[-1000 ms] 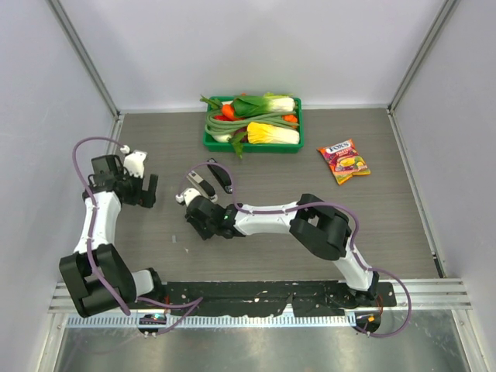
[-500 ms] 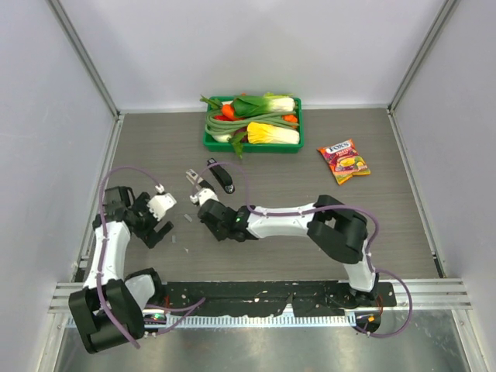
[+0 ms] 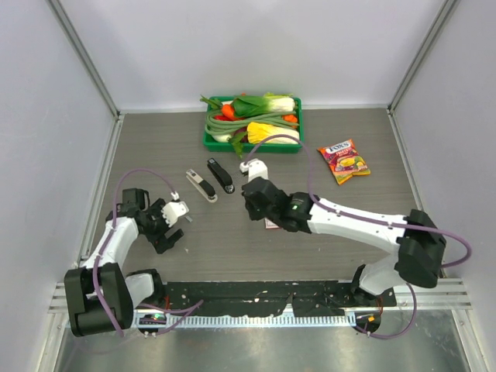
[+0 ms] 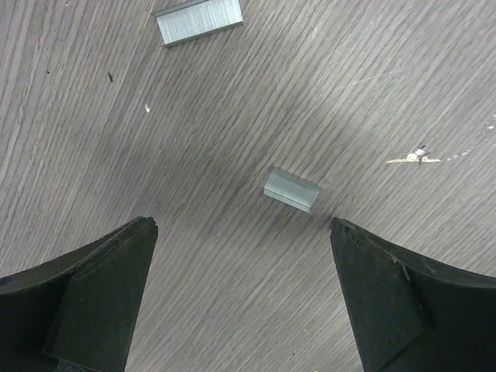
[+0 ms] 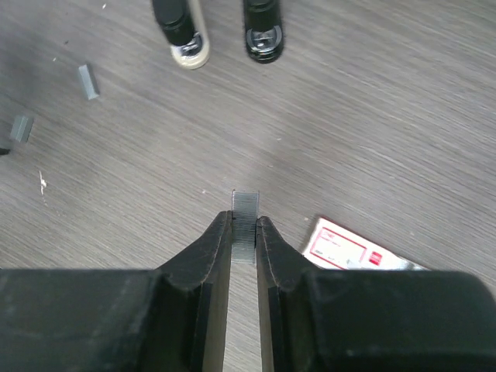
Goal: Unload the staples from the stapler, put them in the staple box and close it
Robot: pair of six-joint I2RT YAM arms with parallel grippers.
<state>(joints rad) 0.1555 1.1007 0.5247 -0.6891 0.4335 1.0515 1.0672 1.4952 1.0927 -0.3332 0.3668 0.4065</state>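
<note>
Three strips of staples (image 5: 244,203) show in the right wrist view, all grey metal with fine ribbing. One stands at lower centre, pinched between the narrowed fingers of the right gripper (image 5: 242,225). A longer strip (image 5: 87,80) and a shorter strip (image 5: 21,128) lie loose at the upper left on the grey wood-grain table (image 3: 372,139).

In the left wrist view the left gripper (image 4: 242,225) has its black fingers spread wide and holds nothing. The shorter strip lies at mid-frame just above the gap between them, and the longer one sits at the top edge.

There are two staplers, lying side by side left of centre in the top view. The slim white-and-grey stapler (image 3: 201,185) is on the left and the black stapler (image 3: 220,175) is just to its right.

One flat pink-and-white box (image 5: 349,246) lies at the lower right of the right wrist view, its print too small to read. One green plastic tray (image 3: 211,142) of vegetables sits at top centre. One glossy packet (image 3: 343,161), right of centre, reads "FOX'S".
</note>
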